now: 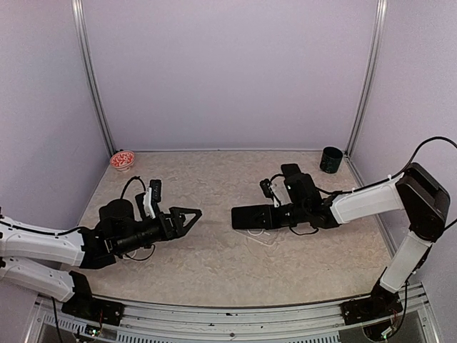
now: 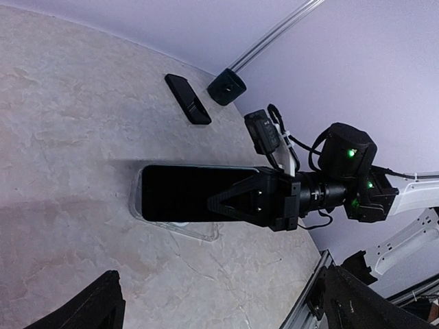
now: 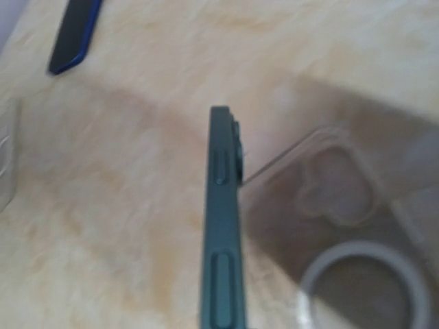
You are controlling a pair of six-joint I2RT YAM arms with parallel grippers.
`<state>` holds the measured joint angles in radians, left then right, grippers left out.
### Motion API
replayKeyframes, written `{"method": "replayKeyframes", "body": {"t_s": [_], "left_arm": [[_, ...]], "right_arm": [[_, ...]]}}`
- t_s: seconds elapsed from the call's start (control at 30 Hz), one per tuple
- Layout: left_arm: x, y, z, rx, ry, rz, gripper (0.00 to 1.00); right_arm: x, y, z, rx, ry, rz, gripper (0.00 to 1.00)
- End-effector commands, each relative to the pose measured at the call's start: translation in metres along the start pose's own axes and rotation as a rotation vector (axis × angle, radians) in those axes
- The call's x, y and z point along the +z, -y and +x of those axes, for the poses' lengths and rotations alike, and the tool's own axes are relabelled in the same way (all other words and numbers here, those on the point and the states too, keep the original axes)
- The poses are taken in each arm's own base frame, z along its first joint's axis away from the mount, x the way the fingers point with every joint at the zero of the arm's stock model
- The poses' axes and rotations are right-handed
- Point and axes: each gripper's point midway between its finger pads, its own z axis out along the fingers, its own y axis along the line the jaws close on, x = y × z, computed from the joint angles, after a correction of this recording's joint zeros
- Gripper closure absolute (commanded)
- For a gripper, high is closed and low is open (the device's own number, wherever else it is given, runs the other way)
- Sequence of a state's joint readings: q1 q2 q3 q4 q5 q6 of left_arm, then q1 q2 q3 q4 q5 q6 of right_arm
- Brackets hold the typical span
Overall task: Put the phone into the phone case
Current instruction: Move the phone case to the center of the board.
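My right gripper (image 1: 277, 215) is shut on one end of the phone (image 1: 251, 216), a dark slab held on its long edge just above the tabletop. From the left wrist its black screen (image 2: 185, 193) faces the front, and the clear phone case (image 2: 199, 232) lies on the table under it, showing along the phone's near edge. In the right wrist view the phone (image 3: 223, 233) is seen edge on, dark green, with the clear case (image 3: 343, 205) flat beside it. That view shows none of my right fingers. My left gripper (image 1: 189, 220) is open and holds nothing, a short way left of the phone's free end.
A dark blue-edged flat object (image 1: 291, 170) lies behind the phone. A black cup (image 1: 330, 159) stands at the back right corner and a small red bowl (image 1: 123, 160) at the back left. Purple walls and metal posts close in the table.
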<state>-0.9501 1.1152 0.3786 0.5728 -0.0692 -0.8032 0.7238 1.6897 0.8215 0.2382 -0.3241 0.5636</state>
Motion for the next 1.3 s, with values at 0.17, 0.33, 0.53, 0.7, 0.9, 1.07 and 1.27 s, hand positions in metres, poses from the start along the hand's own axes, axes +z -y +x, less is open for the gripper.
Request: {"method": "replayKeyframes", "body": {"t_s": [0.17,0.33,0.53,0.7,0.9,1.07,1.27], "left_arm": [[0.01,-0.036,0.004,-0.047,-0.015,-0.149,0.01],[0.014,-0.04,0.01,-0.059,-0.032,-0.155,0.01],[0.014,-0.038,0.01,-0.062,-0.033,-0.145,0.01],[0.011,-0.039,0.01,-0.064,-0.031,-0.148,0.01],[0.009,-0.044,0.014,-0.074,-0.039,-0.158,0.01],[0.008,-0.043,0.013,-0.068,-0.037,-0.155,0.01],[0.01,-0.046,0.013,-0.068,-0.041,-0.16,0.01]], "right_arm": [[-0.009,-0.056,0.018,-0.048,-0.064,-0.233,1.0],[-0.024,-0.054,0.001,-0.098,0.023,-0.165,1.0],[-0.032,-0.03,-0.028,-0.099,0.123,0.004,1.0],[-0.016,-0.009,-0.023,-0.073,0.087,0.049,1.0],[0.003,-0.003,-0.014,-0.062,0.047,0.028,1.0],[0.01,-0.005,-0.004,-0.064,0.007,-0.009,1.0],[0.011,-0.022,0.012,-0.053,-0.066,-0.124,1.0]]}}
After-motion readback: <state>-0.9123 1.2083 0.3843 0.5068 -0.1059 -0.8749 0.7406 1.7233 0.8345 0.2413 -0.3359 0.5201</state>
